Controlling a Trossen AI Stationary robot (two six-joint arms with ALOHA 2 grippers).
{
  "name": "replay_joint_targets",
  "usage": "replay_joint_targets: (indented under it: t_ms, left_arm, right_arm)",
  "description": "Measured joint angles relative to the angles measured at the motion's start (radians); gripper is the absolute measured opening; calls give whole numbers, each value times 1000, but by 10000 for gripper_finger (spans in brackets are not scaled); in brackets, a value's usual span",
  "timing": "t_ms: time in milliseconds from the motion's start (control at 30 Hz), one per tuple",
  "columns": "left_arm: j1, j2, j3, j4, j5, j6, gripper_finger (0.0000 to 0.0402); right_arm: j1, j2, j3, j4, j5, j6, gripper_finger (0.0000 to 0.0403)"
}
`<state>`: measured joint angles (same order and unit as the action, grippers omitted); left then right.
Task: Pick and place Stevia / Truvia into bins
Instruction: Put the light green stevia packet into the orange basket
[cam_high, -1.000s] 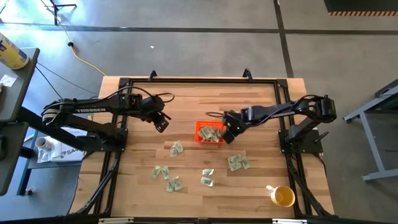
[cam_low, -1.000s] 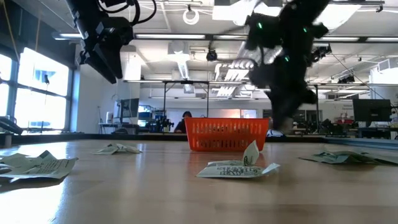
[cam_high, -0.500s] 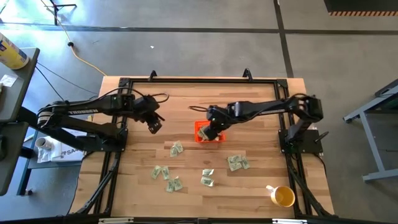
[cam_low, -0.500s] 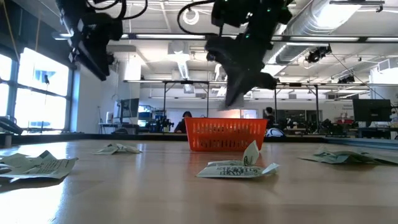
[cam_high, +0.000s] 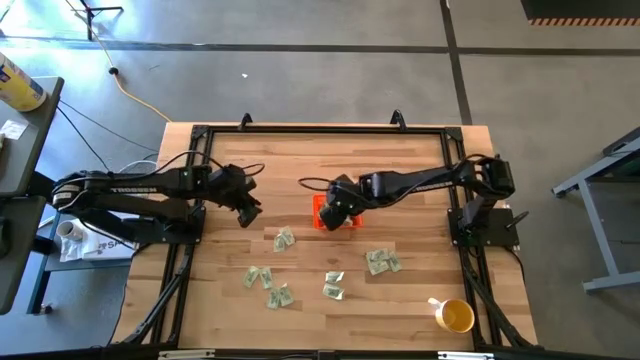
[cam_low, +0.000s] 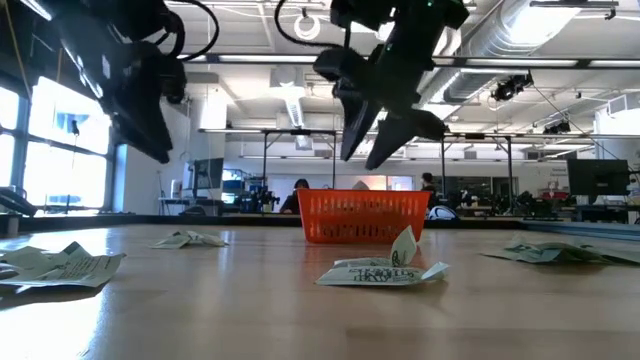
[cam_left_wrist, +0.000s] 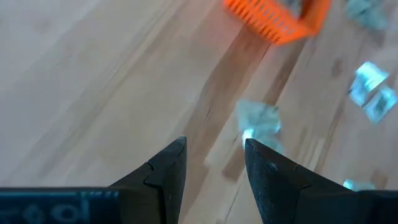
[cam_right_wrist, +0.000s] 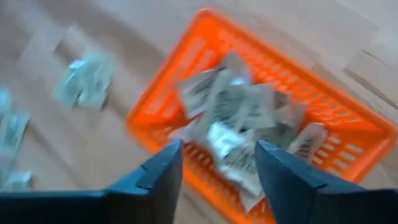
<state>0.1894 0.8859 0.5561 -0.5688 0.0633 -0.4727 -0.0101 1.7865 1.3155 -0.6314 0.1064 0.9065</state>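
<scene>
The right wrist view is showing what the low view is hiding behind the bin's (cam_right_wrist: 348, 134) wall: a heap of Stevia packets (cam_right_wrist: 239, 127) lying inside, under the right gripper (cam_right_wrist: 214, 163), whose fingers are standing apart and empty. "TROSSEN" is reading on the left arm (cam_high: 130, 186). The left gripper (cam_left_wrist: 213, 158) is hovering over bare counter (cam_high: 300, 160), fingers parted and empty. More packets (cam_high: 284, 239) are lying scattered near the bin; a yellow cup (cam_high: 455, 316) is sitting well apart.
</scene>
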Motion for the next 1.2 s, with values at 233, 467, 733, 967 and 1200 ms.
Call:
replay_joint_targets:
  t_ms: [233,467,733,967,1200]
  left_arm:
    - [0,120,-87,345,90,413,195]
    - [-8,335,-88,481,205,631,195]
    - [-94,523,3,497,162,715,195]
    - [-153,573,94,407,37,731,195]
    - [-167,630,115,382,54,733,195]
  right_arm:
    - [89,-15,0,-18,-38,-305,244]
    - [125,-15,0,-54,-37,-335,255]
    - [121,-20,0,-111,-36,-402,256]
    - [121,-34,0,-117,-9,-514,256]
    - [121,-35,0,-154,-13,-598,256]
